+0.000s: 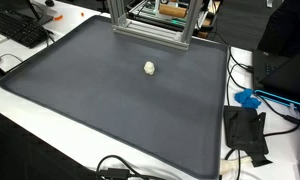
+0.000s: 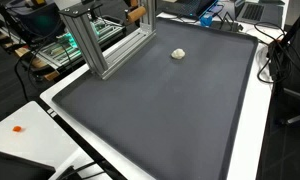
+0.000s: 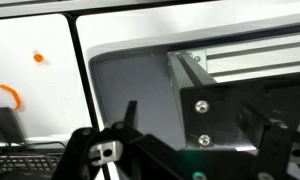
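A small whitish lump point(image 1: 150, 68) lies alone on a large dark grey mat point(image 1: 100, 100) and shows in both exterior views point(image 2: 178, 54). Neither the arm nor the gripper appears in either exterior view. In the wrist view my gripper point(image 3: 215, 118) sits low in the picture, close to a black bracket with two screws point(image 3: 201, 122) on an aluminium frame rail point(image 3: 250, 60). One dark finger stands at the left and a blurred dark shape at the right, wide apart, with nothing between them. The lump is out of the wrist view.
An aluminium frame point(image 1: 150, 25) stands at the mat's edge point(image 2: 95, 40). A keyboard point(image 1: 25, 30), a blue item point(image 1: 248, 98), a black device point(image 1: 245, 130) and cables lie on the white table around the mat. A small orange dot point(image 2: 18, 128) marks the table.
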You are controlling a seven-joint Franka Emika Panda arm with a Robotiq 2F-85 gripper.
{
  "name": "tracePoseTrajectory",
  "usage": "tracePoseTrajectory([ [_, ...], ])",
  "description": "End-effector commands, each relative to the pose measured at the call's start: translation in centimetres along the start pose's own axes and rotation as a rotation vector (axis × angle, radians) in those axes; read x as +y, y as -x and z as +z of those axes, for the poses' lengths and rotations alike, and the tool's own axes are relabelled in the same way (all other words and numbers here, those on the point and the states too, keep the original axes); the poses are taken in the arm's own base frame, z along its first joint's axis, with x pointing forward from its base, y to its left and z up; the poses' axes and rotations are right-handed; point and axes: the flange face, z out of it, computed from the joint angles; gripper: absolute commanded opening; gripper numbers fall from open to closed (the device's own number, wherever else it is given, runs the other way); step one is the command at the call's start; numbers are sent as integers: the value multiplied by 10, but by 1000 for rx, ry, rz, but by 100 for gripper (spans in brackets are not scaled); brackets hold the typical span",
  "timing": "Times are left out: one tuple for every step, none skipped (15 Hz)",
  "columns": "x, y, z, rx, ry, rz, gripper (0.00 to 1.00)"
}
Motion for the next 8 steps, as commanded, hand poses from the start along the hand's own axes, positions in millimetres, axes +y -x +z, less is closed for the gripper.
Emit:
tracePoseTrajectory([
  [0,0,0,-1,0,0,100],
  [-7,5,-5,10,-15,-14,100],
  [-12,9,-9,18,-23,-20,100],
  [-19,14,-14,31,-34,-31,100],
  [-28,22,-20,47,-57,-52,100],
  [-36,27,-26,60,-71,-60,100],
  [-47,36,-32,64,-95,-80,100],
  [-57,44,-38,64,-112,-88,100],
])
